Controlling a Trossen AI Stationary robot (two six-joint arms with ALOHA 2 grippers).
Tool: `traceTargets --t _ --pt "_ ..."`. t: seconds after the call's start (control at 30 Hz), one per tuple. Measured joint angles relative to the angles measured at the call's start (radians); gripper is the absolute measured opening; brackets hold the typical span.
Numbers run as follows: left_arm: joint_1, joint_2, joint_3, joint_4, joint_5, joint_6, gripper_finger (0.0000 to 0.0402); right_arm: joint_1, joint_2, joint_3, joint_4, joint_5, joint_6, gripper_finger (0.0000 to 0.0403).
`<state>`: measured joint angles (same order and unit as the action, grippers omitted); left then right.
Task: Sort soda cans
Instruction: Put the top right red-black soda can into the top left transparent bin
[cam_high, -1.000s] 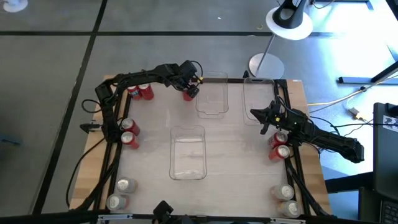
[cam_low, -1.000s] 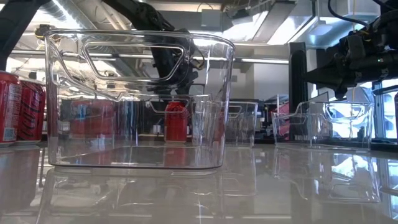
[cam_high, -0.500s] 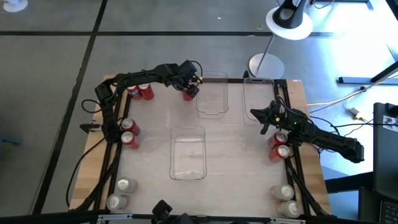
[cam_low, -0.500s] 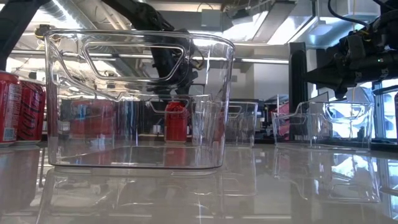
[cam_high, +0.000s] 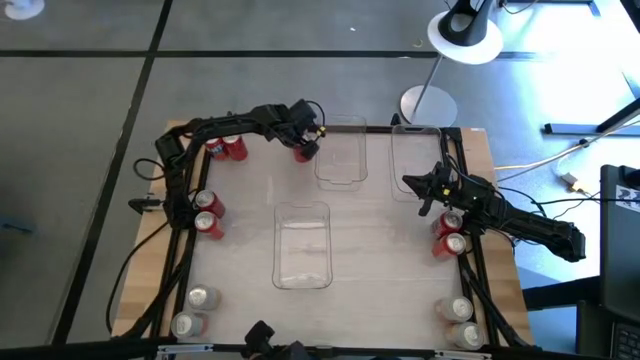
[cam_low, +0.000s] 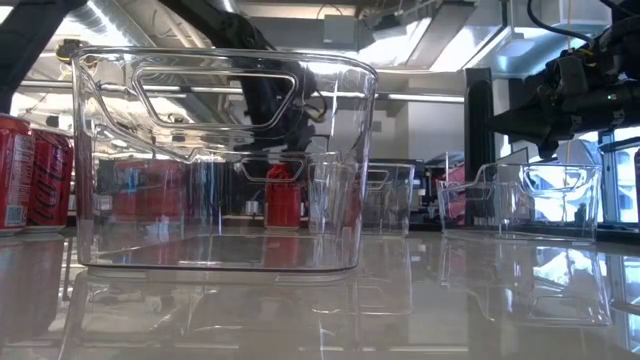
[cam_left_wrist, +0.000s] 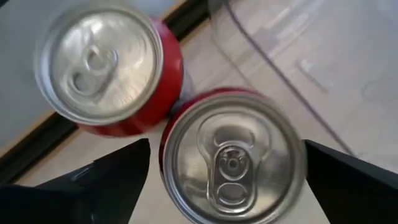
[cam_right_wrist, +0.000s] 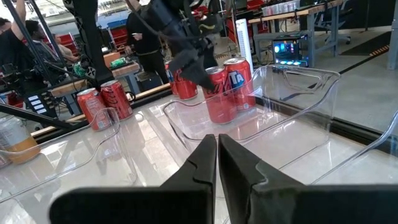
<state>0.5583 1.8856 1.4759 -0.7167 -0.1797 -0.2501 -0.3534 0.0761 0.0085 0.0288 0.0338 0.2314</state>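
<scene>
The left gripper (cam_high: 305, 143) hangs over the table's far edge with its jaws spread wide, one dark finger (cam_left_wrist: 118, 177) on each side of a red can (cam_left_wrist: 230, 158) and neither visibly touching it. The can stands upright on the table, just outside the wall of the far middle bin (cam_high: 340, 180), which is clear and appears empty. A second red can (cam_left_wrist: 109, 65) stands hard against the first, if not touching it.

Whether the arm is about to take the can or is leaving it there cannot be told. If a grasp is the step in hand, the crowding neighbour looks like the chief risk. The fingers would do best to come straight down, centred on the can, so that the one nearer the neighbour slips past without knocking it. A firm hold low on the body, below the rim, should keep the can from tilting. A vertical lift, high enough to clear the bin wall before any sideways travel, would seem prudent.

The right gripper (cam_right_wrist: 217, 155) waits clenched and empty above the table's right side, near the far right bin (cam_high: 415, 135). Other cans stand in pairs along the left edge (cam_high: 207, 212) and the right edge (cam_high: 450, 235).
</scene>
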Motion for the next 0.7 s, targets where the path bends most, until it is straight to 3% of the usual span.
traceTargets --t 0.43,0.7 --pt "-0.002 0.007 0.001 0.078 -0.005 -0.04 0.0381 0.0 0.0 0.0 -0.001 0.0 0.008 0.0019" --pt "-0.011 0.007 0.001 0.025 -0.006 -0.042 0.0333 0.0 0.0 0.0 -0.001 0.0 0.011 0.0019"
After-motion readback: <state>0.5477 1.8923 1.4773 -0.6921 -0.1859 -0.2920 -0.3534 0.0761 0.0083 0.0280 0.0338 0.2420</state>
